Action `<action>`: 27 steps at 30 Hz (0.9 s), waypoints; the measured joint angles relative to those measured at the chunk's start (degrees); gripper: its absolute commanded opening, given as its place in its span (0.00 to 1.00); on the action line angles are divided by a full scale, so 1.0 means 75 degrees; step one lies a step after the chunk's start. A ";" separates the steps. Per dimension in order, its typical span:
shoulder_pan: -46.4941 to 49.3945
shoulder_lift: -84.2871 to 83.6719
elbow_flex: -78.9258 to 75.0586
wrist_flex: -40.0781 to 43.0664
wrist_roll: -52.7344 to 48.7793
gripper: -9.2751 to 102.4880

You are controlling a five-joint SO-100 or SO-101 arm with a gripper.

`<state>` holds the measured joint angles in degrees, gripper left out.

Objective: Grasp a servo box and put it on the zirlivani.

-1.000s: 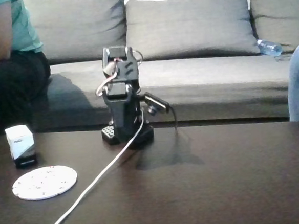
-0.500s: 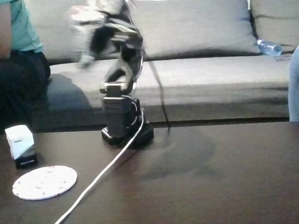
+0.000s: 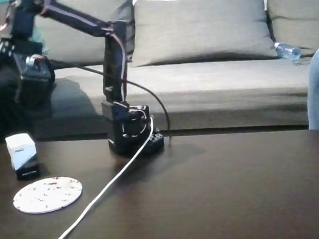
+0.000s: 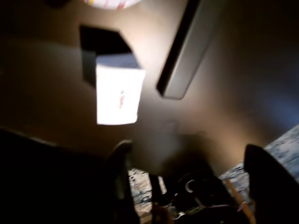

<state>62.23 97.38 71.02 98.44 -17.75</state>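
**Currently: gripper spread wide above the servo box**

In the wrist view the gripper (image 4: 187, 158) is showing its two dark fingers spread wide, with nothing between them; one finger (image 4: 122, 158) is rising at lower centre and the other at the lower right. In the fixed view the gripper (image 3: 28, 79) is hanging high over the table's left end, carried by the black arm (image 3: 81, 21), which is reaching up and leftward from its base (image 3: 130, 135) near the table's far edge.

The servo box (image 3: 22, 155) is standing upright on the dark table (image 3: 235, 191) near the far left corner, apart from the gripper. In the wrist view it is appearing as a bright white face with a dark part behind it (image 4: 117, 91), beyond the fingers.

The zirlivani (image 3: 47, 194) is lying flat just beside the box, toward the table's near edge, not touching it.

A white cable (image 3: 99, 195) is running from the base diagonally to the near edge. A grey sofa (image 3: 209, 50) is standing behind the table.
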 measured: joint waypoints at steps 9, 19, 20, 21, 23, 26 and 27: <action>0.1031 -0.0047 0.1055 -0.0492 -0.0445 0.42; 0.1254 -0.0105 0.3223 -0.2016 -0.0457 0.41; 0.1254 -0.0105 0.3375 -0.2086 -0.0457 0.41; 0.1266 -0.0105 0.3504 -0.2156 -0.0457 0.41; 0.1348 -0.0105 0.3633 -0.2227 -0.0457 0.41; 0.1277 -0.0105 0.3691 -0.2285 -0.0457 0.41; 0.1277 -0.0105 0.3703 -0.2285 -0.0457 0.41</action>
<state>71.81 96.59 98.79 81.30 -21.18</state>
